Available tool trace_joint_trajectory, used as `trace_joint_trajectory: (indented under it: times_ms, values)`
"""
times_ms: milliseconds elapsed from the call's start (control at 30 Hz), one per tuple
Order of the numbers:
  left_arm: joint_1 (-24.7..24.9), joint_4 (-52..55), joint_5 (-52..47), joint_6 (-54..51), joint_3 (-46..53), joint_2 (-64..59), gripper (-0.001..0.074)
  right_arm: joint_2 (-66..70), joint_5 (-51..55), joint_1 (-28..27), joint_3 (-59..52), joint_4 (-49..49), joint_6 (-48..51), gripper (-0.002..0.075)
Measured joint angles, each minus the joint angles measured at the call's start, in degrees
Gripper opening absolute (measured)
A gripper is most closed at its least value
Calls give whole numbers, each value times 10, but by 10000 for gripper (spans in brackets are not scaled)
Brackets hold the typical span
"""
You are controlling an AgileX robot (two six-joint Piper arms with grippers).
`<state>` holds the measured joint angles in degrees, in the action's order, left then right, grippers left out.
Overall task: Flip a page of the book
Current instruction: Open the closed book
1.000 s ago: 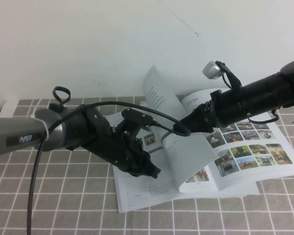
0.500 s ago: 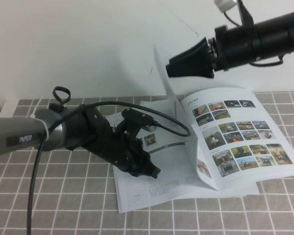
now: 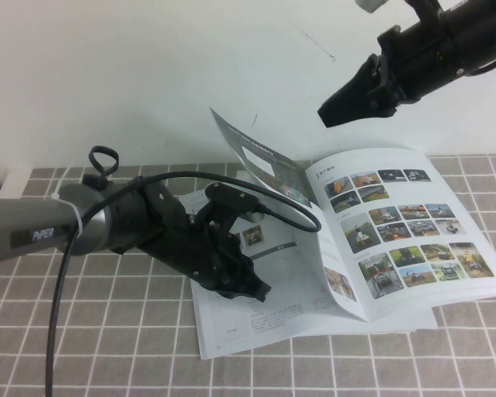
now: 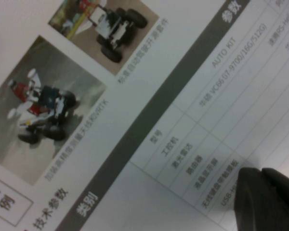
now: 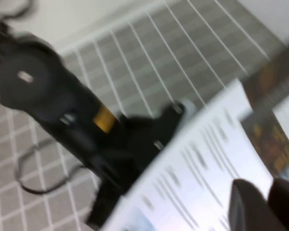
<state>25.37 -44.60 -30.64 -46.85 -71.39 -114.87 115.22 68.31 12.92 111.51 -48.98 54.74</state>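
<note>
Two arms reach over the book, which lies open on the checked table. The left gripper holds its fingers closed; it presses the left leaf. The page stands loose over the spine. The right gripper hangs high, nearly closed, empty. "PiPER" marks the left arm.

Left arm: matte black jointed plastic links behind the left end effector, then a grey sleeve lettered "PiPER" in white.
Left cables: a glossy black cable looping over the wrist, a small black ring loop farther back.
Right arm: black tapered right end effector; silver-grey rounded cap above the link behind it.
</note>
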Motion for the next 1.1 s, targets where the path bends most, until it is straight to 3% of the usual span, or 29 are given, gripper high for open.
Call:
trace_joint_trajectory:
  times_ms: [133, 433, 767, 1100]
  values:
    - [0, 0, 0, 0, 0, 0, -4, 0, -21, 0, 0, 102, -78, 20]
    - [0, 0, 0, -3, 0, 0, -4, 6, -66, 0, -56, 255, -206, -1]
    - [1, 11, -5, -5, -3, 69, -4, 7, -215, 0, -264, 155, -142, -1]
    - [1, 9, -62, -3, -96, 110, -4, 30, -245, 0, -298, 98, -93, -1]
